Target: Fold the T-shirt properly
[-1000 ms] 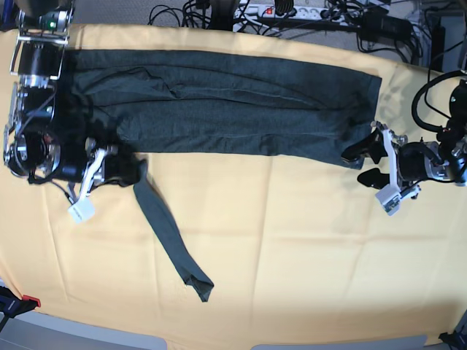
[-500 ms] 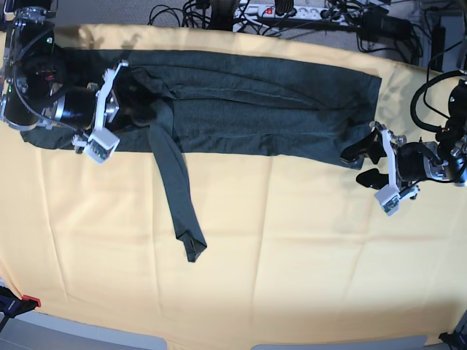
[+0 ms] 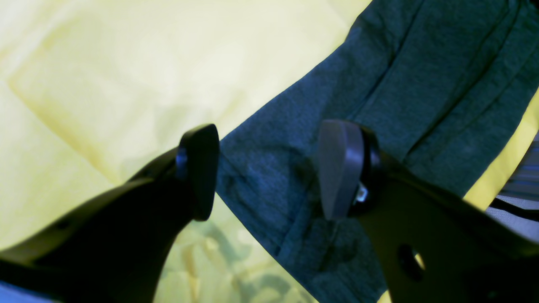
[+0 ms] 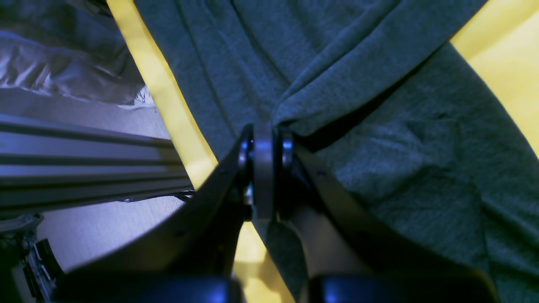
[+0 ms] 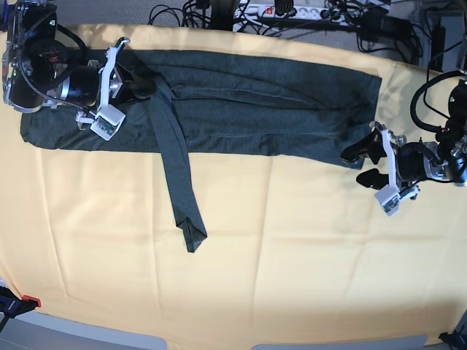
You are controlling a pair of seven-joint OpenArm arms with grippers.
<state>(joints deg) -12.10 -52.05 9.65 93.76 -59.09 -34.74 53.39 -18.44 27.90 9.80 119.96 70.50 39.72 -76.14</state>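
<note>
The dark grey T-shirt (image 5: 248, 102) lies as a long folded band across the far half of the table. One long sleeve (image 5: 175, 182) trails from the band toward the front edge. My right gripper (image 5: 146, 79) is over the band's left part, shut on a fold of the sleeve near its top; in the right wrist view the closed jaws (image 4: 263, 147) pinch bunched fabric (image 4: 379, 63). My left gripper (image 5: 359, 164) stands open at the band's near right corner. In the left wrist view its fingertips (image 3: 269, 168) straddle the shirt's edge (image 3: 400, 84), holding nothing.
A pale yellow tablecloth (image 5: 292, 255) covers the table. Cables and a power strip (image 5: 292, 13) run along the back edge. A small red and black object (image 5: 18, 302) sits at the front left corner.
My right gripper has carried the sleeve from the front left up onto the shirt's body, so the sleeve now hangs straight down from the band. The left arm has stayed still.
</note>
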